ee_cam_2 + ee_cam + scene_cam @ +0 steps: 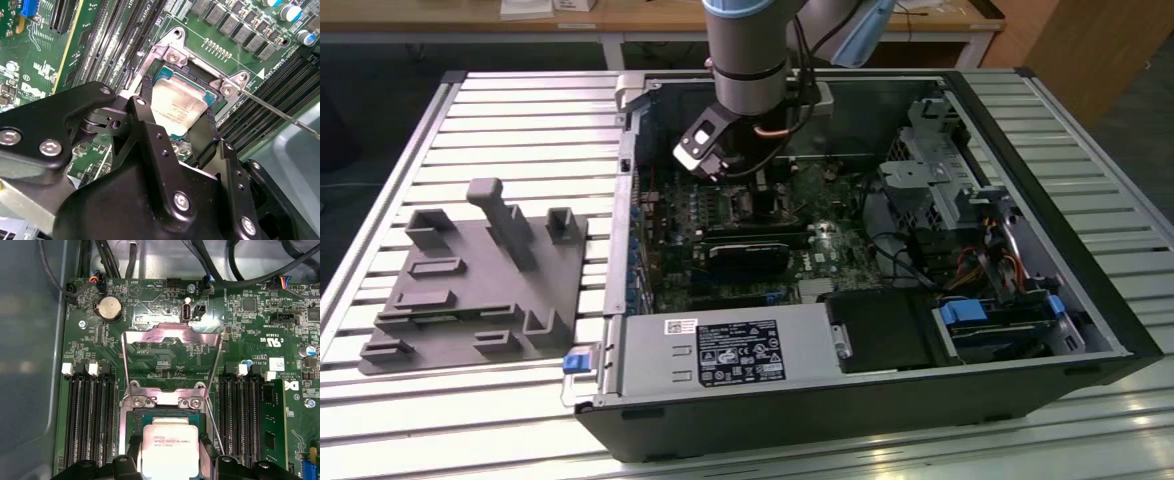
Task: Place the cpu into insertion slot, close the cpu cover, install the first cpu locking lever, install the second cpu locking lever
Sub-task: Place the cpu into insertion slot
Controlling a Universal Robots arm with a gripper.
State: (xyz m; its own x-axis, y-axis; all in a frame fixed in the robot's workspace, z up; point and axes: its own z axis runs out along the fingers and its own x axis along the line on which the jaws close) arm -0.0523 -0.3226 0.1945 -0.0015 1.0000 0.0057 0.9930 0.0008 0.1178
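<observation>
**Item: cpu (pixel 170 455).** Square chip with a dull silver face, printed side up. It lies squarely over the insertion slot (pixel 165 414). I cannot tell whether it is fully seated.

**Gripper (pixel 179 99).** The black fingers (pixel 209 131) are narrowed onto two opposite edges of the cpu and clasp it. The other two edges are left free.

**cpu cover (pixel 170 335).** Silvery frame with a square cut-out. It is swung up and back on its hinge at the slot's far edge, so the slot is uncovered.

**Lever rod (pixel 280 112).** Thin bright wire running along one side of the slot, just beside one finger and unlatched.

**Memory slots (pixel 90 415).** Long black banks flanking the slot on both sides, close to the fingers' outer faces, so room to either side is tight.

**Motherboard (pixel 165 362).** Green board with a coin cell (pixel 111 307) beyond the raised cover.

**Computer case (pixel 881 425).** Black, lying open on its side on a slatted metal worktop (pixel 520 120). The arm (pixel 747 50) reaches down into it near the back wall.

**Grey fixture tray (pixel 467 290).** It stands on the worktop at the exterior view's left, well apart from the case.
</observation>
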